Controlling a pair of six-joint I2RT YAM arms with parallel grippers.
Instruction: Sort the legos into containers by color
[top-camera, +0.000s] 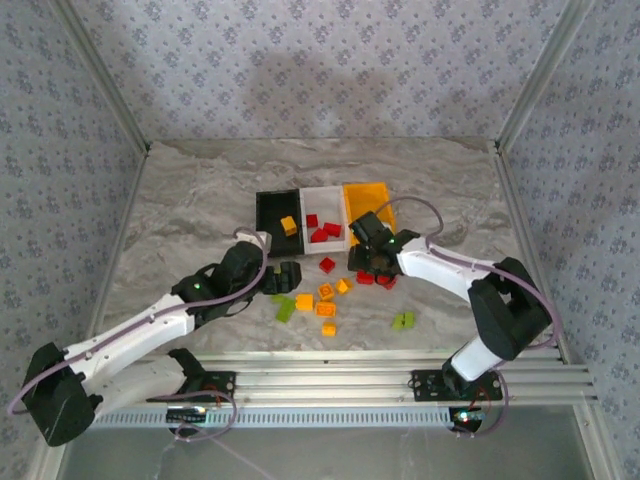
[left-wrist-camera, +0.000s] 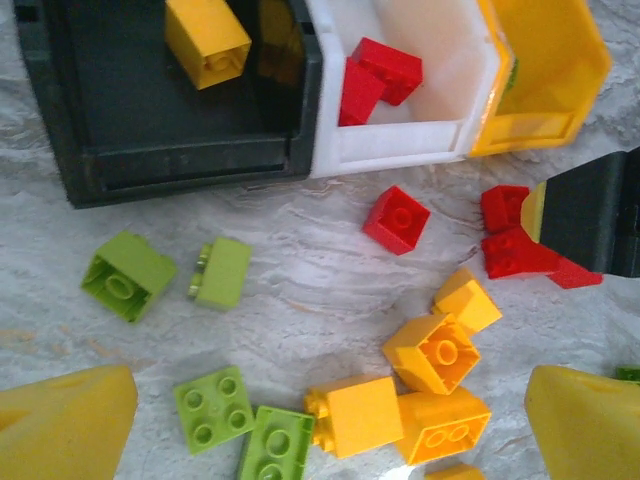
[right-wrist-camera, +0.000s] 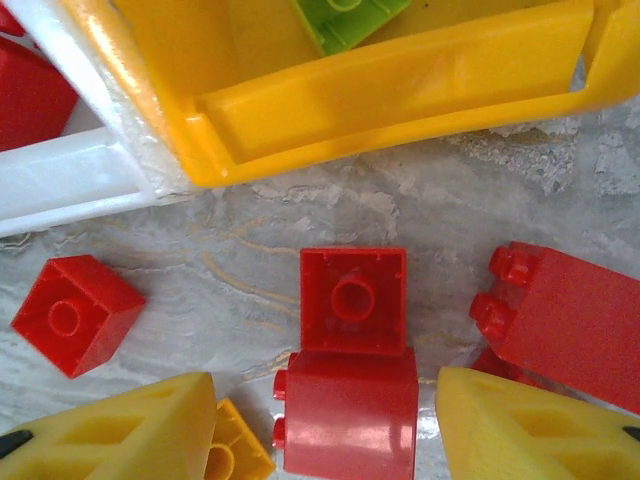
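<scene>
Three containers stand side by side: a black bin (top-camera: 270, 215) with a yellow-orange lego (left-wrist-camera: 207, 40) in it, a white bin (top-camera: 326, 240) with red legos (left-wrist-camera: 385, 68), and an orange-yellow bin (top-camera: 368, 197) with a green lego (right-wrist-camera: 345, 18). Loose red, orange and green legos lie on the table in front of them. My left gripper (left-wrist-camera: 325, 430) is open wide above green legos (left-wrist-camera: 212, 407) and orange ones (left-wrist-camera: 355, 415), holding nothing. My right gripper (right-wrist-camera: 330, 430) straddles a red lego (right-wrist-camera: 350, 415) lying on the table, with gaps on both sides; another red lego (right-wrist-camera: 353, 298) touches it.
Two green legos (top-camera: 403, 320) lie apart at the right front. A metal rail (top-camera: 350, 385) runs along the near edge, and patterned walls close in the marble table (top-camera: 200, 190) on three sides. The two grippers work close together in front of the bins.
</scene>
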